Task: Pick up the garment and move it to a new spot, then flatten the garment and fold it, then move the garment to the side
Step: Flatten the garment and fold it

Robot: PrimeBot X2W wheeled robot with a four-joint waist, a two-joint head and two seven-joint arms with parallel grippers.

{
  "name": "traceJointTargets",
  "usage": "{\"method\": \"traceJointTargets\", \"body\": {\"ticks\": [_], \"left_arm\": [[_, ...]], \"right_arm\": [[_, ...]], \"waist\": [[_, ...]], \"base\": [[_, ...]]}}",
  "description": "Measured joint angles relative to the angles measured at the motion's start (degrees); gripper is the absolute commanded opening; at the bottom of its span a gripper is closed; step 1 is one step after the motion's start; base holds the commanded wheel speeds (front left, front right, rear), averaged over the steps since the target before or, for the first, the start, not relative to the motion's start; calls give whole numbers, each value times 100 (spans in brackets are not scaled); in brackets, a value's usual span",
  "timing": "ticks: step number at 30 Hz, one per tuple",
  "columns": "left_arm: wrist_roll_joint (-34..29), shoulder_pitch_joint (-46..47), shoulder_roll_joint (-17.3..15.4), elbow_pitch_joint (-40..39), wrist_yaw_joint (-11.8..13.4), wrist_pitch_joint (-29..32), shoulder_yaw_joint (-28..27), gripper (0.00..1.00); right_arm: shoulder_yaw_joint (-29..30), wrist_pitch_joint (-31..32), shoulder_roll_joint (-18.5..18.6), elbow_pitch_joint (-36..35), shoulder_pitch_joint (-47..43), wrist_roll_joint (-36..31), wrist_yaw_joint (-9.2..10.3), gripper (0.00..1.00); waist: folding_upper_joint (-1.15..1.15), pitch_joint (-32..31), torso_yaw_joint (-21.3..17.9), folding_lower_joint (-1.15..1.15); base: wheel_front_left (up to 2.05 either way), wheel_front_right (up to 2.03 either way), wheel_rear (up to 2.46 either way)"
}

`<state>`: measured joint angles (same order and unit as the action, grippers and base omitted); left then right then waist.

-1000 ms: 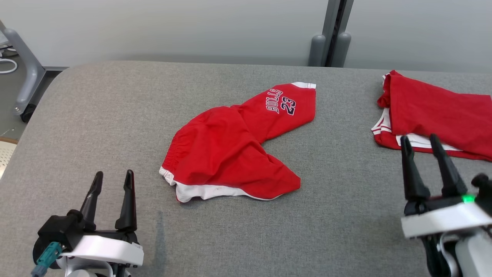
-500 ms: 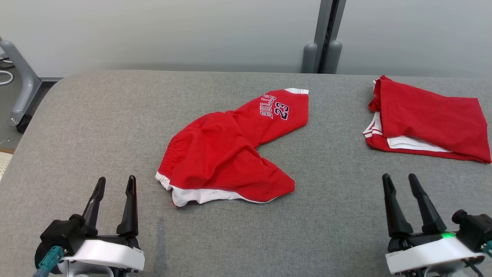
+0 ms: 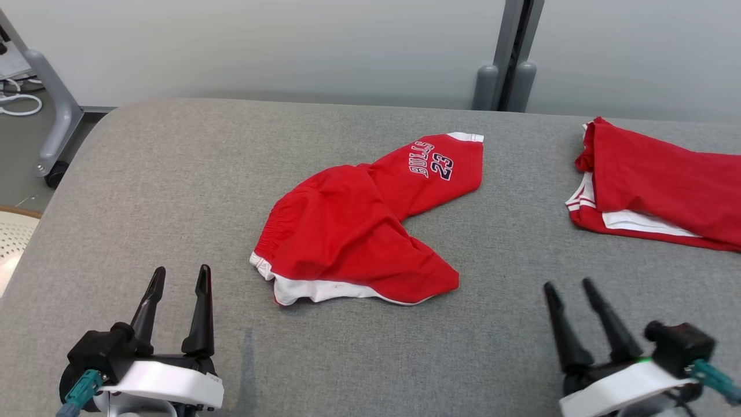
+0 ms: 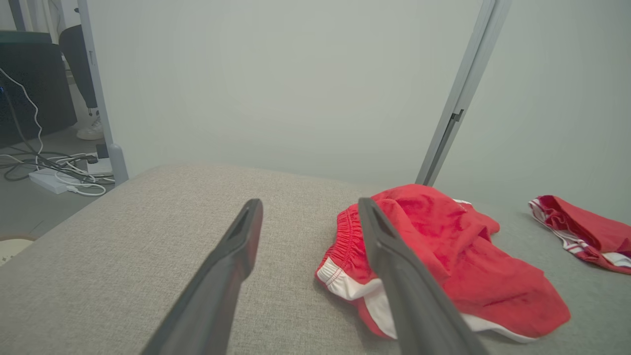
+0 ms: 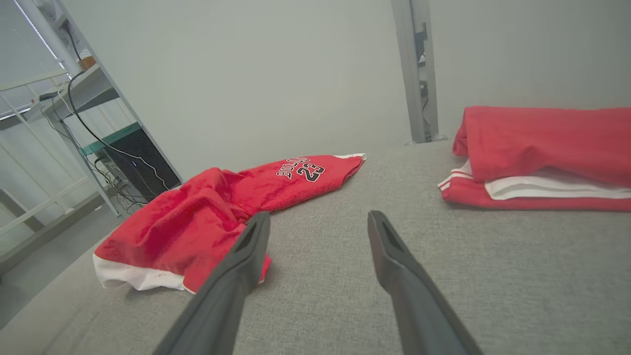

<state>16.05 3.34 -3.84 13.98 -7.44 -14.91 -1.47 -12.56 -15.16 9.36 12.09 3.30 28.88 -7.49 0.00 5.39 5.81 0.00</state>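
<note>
L end effector (image 3: 181, 269) sits near-left over the counter (image 3: 173, 174), dark fingers spread wide, nothing btwn them, tips pointing far. R end effector (image 3: 567, 284) is near-right, also spread wide & holding nothing, tips leaning a bit left. Neither touches cloth. The garment (image 3: 347, 231), red shorts w/ white trim, lies crumpled around the counter's middle, btwn the two end effectors & farther out. Its elastic waistband faces left, and a white hem shows along the near edge. One leg w/ "BULLS 23" print stretches far-right & ends in a white hem. The other leg bunches to a point near-right. In the L wrist view the waistband lies just beyond & right of the fingertips. In the R wrist view the near leg tip sits behind the left finger. Bare grey fabric separates each end effector from the shorts, w/ the wider stretch on the R side. A folded red piece (image 3: 660, 174) w/ white stripes lies far-right, well apart from the shorts, w/ a bare strip btwn them. Its right part is cut by the head view's edge. The counter's far-left area is open fabric out to a rounded corner. Past the left edge is floor, w/ a grey frame leg (image 3: 55, 116) on a caster. The far edge runs under a pale wall w/ a grey post (image 3: 509, 52).
</note>
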Motion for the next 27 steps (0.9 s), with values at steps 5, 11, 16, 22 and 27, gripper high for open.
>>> {"method": "traceJointTargets", "body": {"ticks": [5, 11, 16, 22, 27], "left_arm": [[0, 13, 34, 22, 0, 0, 62, 100], [2, 42, 38, 35, 0, 0, 78, 100], [10, 73, 37, 76, 0, 0, 76, 100], [23, 75, 51, 97, 0, 0, 89, 100], [68, 78, 55, 132, 0, 0, 122, 100]], "right_arm": [[-851, 225, 185, 673, 305, 263, 0, 100], [-1767, 405, 235, 1383, 965, 742, 0, 100], [-2354, 505, 339, 2087, 1543, 1298, 0, 100], [-2692, 445, 388, 2569, 1914, 1862, 0, 100], [-2839, 347, 474, 2792, 2128, 2206, 0, 100]], "waist": [[0, 0, 113, 0], [0, 20, 341, 0], [0, 48, 644, 0], [0, 74, 955, 0], [0, 119, 1124, 0]], "base": [[0, 0, 0], [0, 0, 0], [0, 0, 0], [0, 0, 0], [0, 0, 0]]}}
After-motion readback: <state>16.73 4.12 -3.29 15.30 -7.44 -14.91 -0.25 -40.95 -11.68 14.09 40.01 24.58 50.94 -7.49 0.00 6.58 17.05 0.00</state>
